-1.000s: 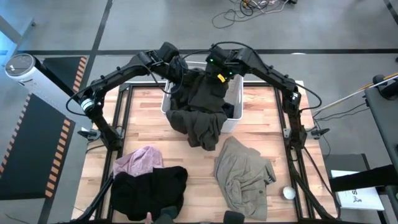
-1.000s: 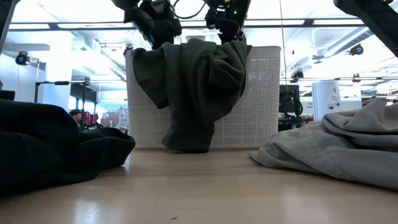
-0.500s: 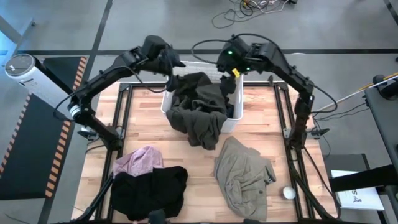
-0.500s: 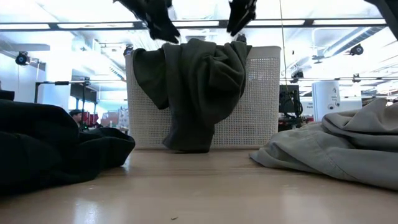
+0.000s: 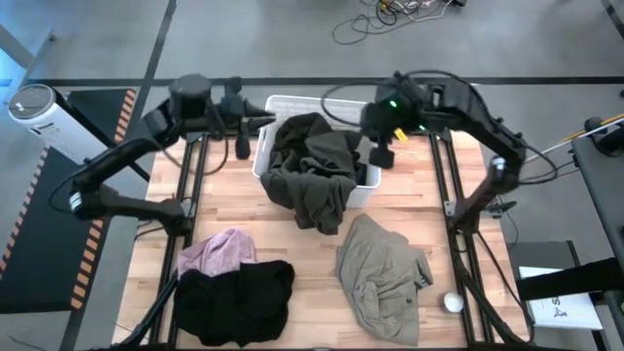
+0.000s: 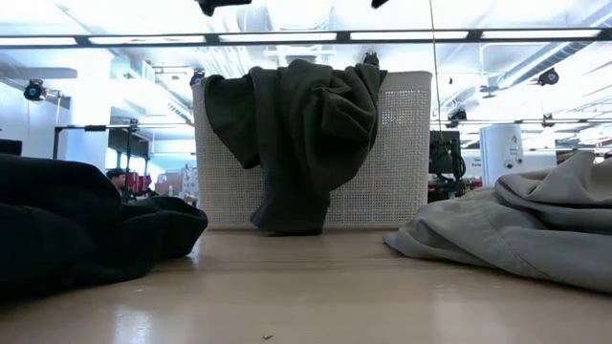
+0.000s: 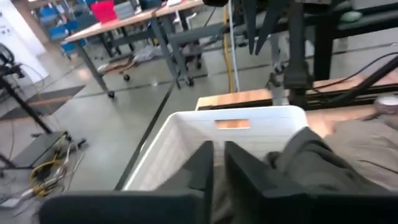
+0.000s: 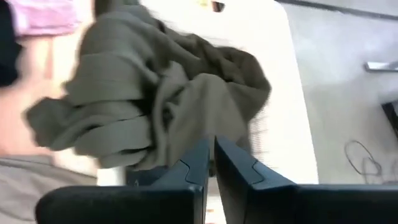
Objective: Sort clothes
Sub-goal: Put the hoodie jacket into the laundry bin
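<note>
Grippers empty: left gripper and right gripper, fingers closed together, flank the basket. Between them, the dark olive garment drapes its rim. Next: reopen, descend, regrasp.

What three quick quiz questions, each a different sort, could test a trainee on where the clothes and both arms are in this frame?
1. True or false: the dark olive garment lies flat on the table, clear of the white basket.
2. Multiple choice: which piece lies nearest the pale pink shirt? A) khaki garment B) black garment C) dark olive garment
3. Fill in: the fingers of the left gripper and the right gripper are both ____.

Key:
1. False; it hangs over the basket's front rim and down its side.
2. B; the two touch.
3. Shut, holding nothing, one at each side of the basket.
</note>
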Robot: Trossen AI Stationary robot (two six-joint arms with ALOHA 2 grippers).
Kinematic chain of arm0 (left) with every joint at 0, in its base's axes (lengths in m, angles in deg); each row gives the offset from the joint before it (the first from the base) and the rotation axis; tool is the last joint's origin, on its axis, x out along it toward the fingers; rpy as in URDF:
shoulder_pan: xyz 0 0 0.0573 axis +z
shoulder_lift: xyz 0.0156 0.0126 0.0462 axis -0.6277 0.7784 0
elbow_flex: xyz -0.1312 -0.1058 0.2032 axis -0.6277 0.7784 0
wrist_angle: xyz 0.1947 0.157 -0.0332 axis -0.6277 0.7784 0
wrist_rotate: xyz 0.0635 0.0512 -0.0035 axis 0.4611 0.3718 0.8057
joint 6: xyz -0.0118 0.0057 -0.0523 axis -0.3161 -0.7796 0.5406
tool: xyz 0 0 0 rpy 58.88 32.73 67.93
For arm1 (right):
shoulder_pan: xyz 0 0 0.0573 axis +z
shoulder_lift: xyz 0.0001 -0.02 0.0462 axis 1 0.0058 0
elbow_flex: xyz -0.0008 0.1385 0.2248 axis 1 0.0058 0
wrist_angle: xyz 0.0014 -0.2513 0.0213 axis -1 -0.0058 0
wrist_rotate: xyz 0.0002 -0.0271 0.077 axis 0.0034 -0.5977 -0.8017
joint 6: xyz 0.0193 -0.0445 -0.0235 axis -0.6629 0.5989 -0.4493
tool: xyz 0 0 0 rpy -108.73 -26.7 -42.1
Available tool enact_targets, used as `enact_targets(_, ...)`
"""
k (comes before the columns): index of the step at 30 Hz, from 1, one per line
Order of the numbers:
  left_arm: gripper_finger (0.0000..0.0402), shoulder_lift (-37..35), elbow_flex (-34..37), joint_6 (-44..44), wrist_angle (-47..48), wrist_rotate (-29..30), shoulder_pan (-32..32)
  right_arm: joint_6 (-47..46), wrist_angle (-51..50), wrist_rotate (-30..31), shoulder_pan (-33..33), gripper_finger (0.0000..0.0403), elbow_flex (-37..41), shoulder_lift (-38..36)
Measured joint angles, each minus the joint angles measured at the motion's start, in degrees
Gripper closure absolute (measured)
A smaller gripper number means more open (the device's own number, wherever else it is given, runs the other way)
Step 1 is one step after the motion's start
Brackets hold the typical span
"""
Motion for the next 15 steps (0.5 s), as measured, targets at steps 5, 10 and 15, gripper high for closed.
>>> enact_targets(5, 0.0387, -7.8, 11.6, 3.6, -8.0, 0.1, -3.5, -7.1, 8.8, 0.2, 5.3, 0.0382, 18.1, -10.3)
enact_targets(10, 0.0399, -15.0, 21.2, 4.1, -16.0, 0.0, -8.6, -12.5, 22.7, 1.9, 13.2, 0.0398, 38.3, -20.6)
enact_targets(15, 0.0401, -21.2, 30.4, 4.9, -27.3, 1.1, -13.4, -17.1, 37.6, 6.5, 22.3, 0.0399, 54.8, -26.4)
